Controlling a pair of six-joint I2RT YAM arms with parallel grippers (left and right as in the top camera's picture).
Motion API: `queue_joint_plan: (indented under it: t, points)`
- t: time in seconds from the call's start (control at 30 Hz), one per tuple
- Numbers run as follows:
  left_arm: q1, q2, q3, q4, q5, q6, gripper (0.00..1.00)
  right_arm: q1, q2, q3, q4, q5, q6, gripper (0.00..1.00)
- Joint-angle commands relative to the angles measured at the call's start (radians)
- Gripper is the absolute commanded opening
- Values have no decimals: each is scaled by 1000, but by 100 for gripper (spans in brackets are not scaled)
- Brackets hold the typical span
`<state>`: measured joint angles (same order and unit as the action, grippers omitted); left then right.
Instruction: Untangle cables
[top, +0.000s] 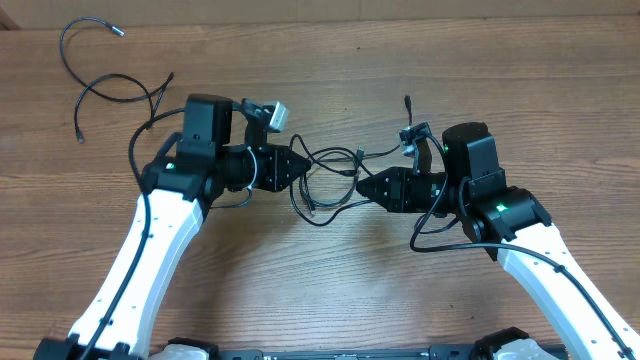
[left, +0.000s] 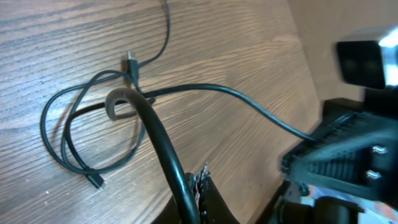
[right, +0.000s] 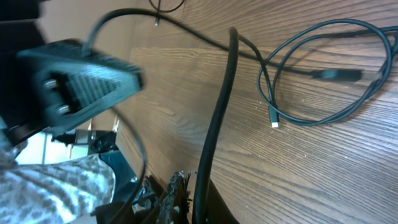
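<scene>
Cables (left: 217, 89) partly hidden, crossings unclear

Cables (top: 328, 182) on table (top: 330, 290), between left fingers (top: 297, 168) and right fingers (top: 372, 187).

A brown wooden table (top: 330, 300), its grain running left to right, is filling the whole overhead view. At the middle of that frame the tangled cables (top: 322, 192) are lying on it in thin, overlapping black loops (some stretches are rising off the wood, though which ones is hard to tell). A small plug (left: 96, 182) is resting flat on the wood at the lower left of the left wrist view. A pale-tipped plug (right: 273, 124) is lying inside a loop right of centre in the right wrist view. In the upper left of the overhead frame a loose cord (top: 90, 20) with a silvery tip is curling on the table, well apart from the tangle. A second cord (top: 78, 110) is looping just below it.
</scene>
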<state>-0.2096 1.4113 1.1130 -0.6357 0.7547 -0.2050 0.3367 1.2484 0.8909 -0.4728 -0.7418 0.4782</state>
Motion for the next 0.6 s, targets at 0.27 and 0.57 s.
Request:
queue_joint_plan:
  t: [0.27, 0.57]
  points:
    - [-3, 81, 14, 16, 1, 576, 10, 7, -9, 13, -2, -150, -94, 4]
    - [-3, 81, 14, 54, 1, 610, 17, 7, -8, 13, 0, -322, -91, 4]
